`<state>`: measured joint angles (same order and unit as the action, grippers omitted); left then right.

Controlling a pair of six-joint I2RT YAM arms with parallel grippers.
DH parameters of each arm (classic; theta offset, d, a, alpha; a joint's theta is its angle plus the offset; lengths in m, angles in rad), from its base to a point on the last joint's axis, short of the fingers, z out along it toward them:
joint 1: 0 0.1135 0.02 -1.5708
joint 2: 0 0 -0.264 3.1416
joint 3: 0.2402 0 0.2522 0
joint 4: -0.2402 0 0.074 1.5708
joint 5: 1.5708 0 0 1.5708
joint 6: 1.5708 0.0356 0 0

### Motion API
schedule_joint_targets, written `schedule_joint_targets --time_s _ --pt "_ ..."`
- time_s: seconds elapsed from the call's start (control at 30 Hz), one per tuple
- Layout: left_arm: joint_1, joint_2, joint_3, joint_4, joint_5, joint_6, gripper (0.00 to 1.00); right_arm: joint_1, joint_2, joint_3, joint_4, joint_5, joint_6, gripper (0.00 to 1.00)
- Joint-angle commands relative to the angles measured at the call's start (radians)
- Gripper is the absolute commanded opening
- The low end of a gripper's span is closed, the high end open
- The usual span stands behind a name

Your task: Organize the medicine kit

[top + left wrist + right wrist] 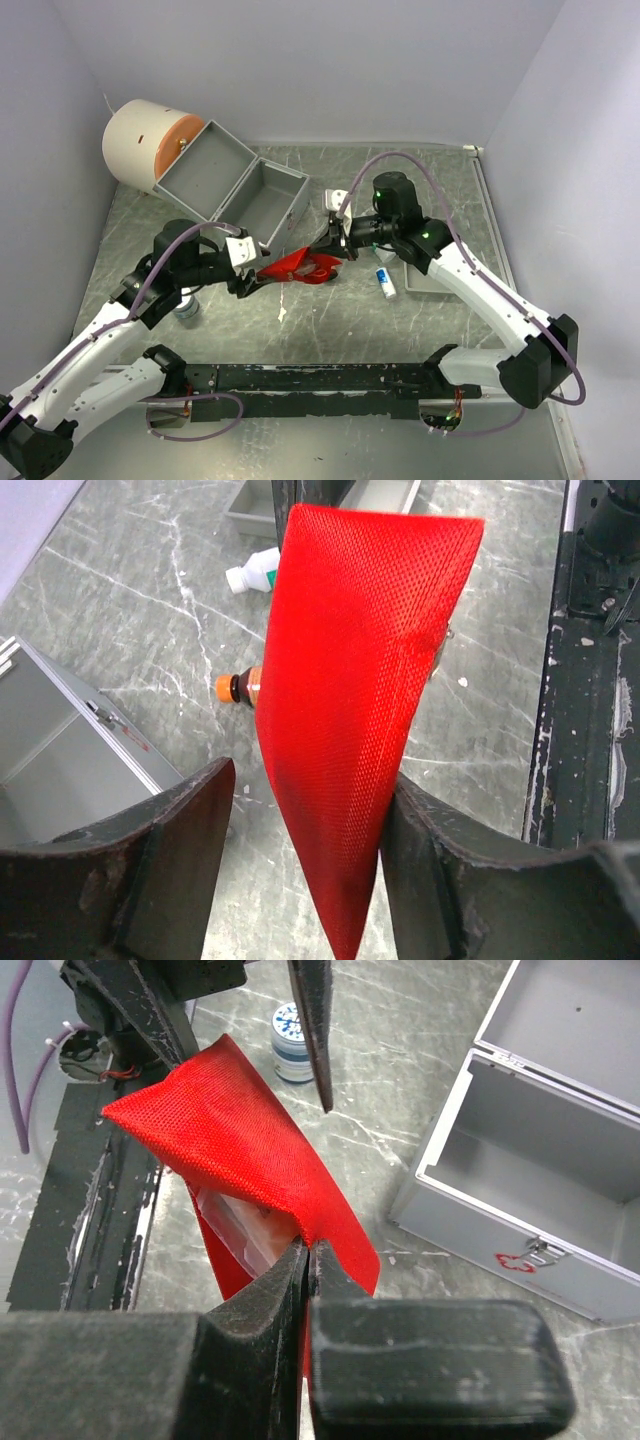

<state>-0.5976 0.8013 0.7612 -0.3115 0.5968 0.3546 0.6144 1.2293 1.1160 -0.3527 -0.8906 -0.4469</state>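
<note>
The pouch at centre was red woven cloth with a coarse matt weave, the case at left smooth matt grey metal, the tabletop veined stone-look grey.

You'll see the red pouch stretched between both arms over the table, with the right gripper at its far end and the left gripper at its near end (neither grip is clear from up here). Behind it the grey case stands open, its lid towards the white drum. A white bottle lies just beside the tray.
</note>
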Motion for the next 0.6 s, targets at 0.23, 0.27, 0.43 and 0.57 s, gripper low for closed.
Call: schedule_joint_targets --time_s 0.23,0.27,0.43,0.57 --pt "-0.003 0.006 0.057 0.097 0.077 0.026 0.67 -0.006 0.04 0.042 0.002 -0.082 0.054 0.0" --pt "-0.004 0.003 0.056 0.102 0.083 0.024 0.66 -0.007 0.044 0.044 0.001 -0.081 0.055 0.0" --pt "-0.004 0.001 0.047 0.117 0.104 0.017 0.49 -0.008 0.06 0.041 0.005 -0.093 0.069 0.0" --pt "-0.004 0.024 0.055 0.096 0.081 0.002 0.11 -0.008 0.061 0.029 0.025 -0.091 0.091 0.0"
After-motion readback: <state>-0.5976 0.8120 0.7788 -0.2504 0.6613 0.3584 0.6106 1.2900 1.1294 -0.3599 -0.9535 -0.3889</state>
